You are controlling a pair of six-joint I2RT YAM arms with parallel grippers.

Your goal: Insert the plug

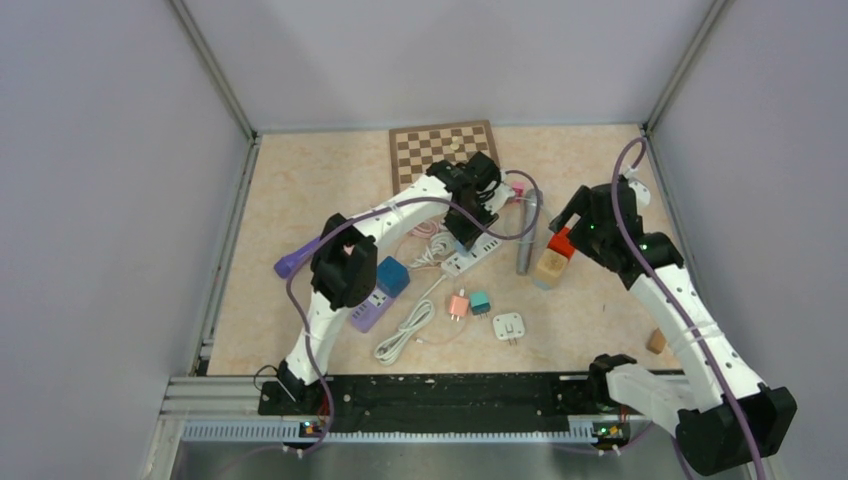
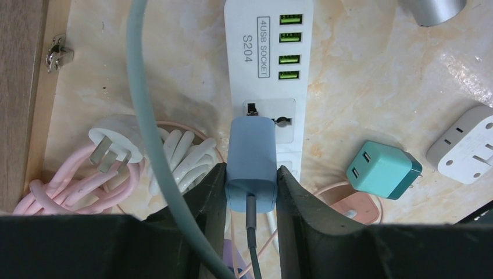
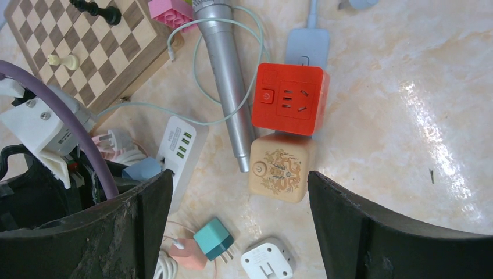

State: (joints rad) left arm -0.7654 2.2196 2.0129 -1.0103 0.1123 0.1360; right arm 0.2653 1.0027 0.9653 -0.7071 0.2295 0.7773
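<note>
Left wrist view, nearest first: the left claw [image 2: 251, 177] is clamped on a light blue plug [image 2: 251, 154], with a dark finger [image 2: 212, 189] pressed to each flank and a dark cord [image 2: 252, 238] running out of the plug's near end. The plug's far end lies over the socket panel of a white power strip [image 2: 270, 64], covering the panel's near part while the socket openings show just beyond it. Whether the prongs are seated cannot be told. Farther along the strip sit four green USB ports [image 2: 290, 46]. To the strip's left a white three-pin plug [image 2: 116, 142] rests on coiled pink cable [image 2: 64, 189], and a grey-green cable [image 2: 145, 104] crosses in front. To its right lie a teal charger [image 2: 383, 170] and a white adapter [image 2: 465, 145]. From the right wrist, the right claw [image 3: 238, 174] is spread wide and grips nothing, hanging above a beige cube [image 3: 281, 168]. A red cube socket [image 3: 289, 99] touches the beige cube's far side, a silver microphone [image 3: 224, 75] lies just beside both, and a chessboard [image 3: 87, 52] sits farther off. From above, both claws are over the middle of the bench [image 1: 300, 200], set apart, with the chessboard at the far edge.
</note>
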